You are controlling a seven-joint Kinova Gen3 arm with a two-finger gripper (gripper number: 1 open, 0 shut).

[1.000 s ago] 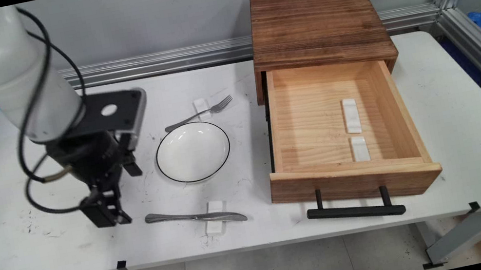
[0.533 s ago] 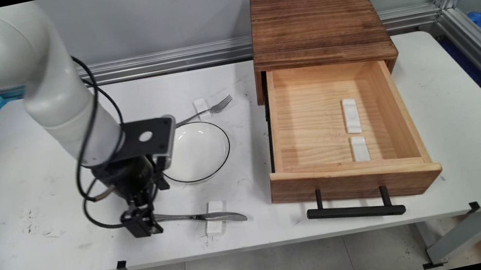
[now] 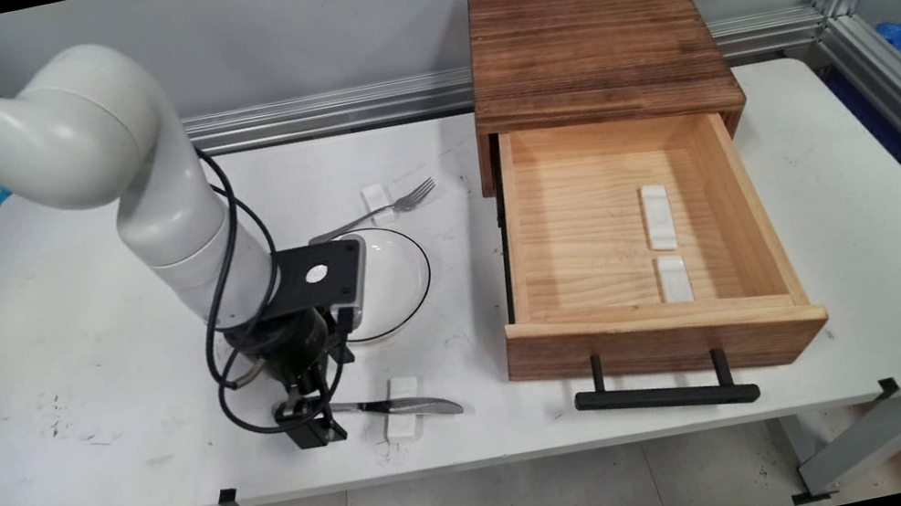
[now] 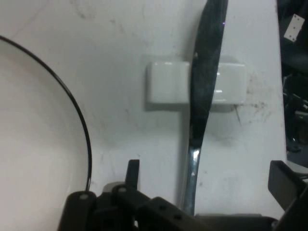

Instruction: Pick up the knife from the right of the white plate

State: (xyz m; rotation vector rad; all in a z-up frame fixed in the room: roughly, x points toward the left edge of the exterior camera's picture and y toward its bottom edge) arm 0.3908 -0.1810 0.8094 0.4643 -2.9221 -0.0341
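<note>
Your gripper [image 4: 204, 192] stood low over the table [image 3: 50, 296], in the lower left-centre of the main view, with its two black fingers [image 4: 132, 173] spread apart and nothing pinched between them. In the hand view the handle of the knife [image 4: 204, 86] ran straight up between the fingers, so the jaws sat one on each side of it, not yet touching as far as you could see.

The knife was slim, flat, polished metal, and I judge it stiff, light and rather slippery. Its blade part lay across a small white rest [image 4: 166, 82], a glossy rounded block, probably ceramic, so the handle seemed to be lifted a little off the table. The narrow handle between the fingers looked the best place to hold it.

Just beside, at the left of the hand view, was the white plate [image 3: 394, 277] with a thin black rim, smooth and surely fragile. Above it in the main view lay a fork [image 3: 387, 207] on another white rest. At right of centre stood the wooden drawer box [image 3: 590, 43], dark and rough-grained, its pale drawer [image 3: 582, 211] pulled open, with two white rests [image 3: 658, 216] inside.
</note>
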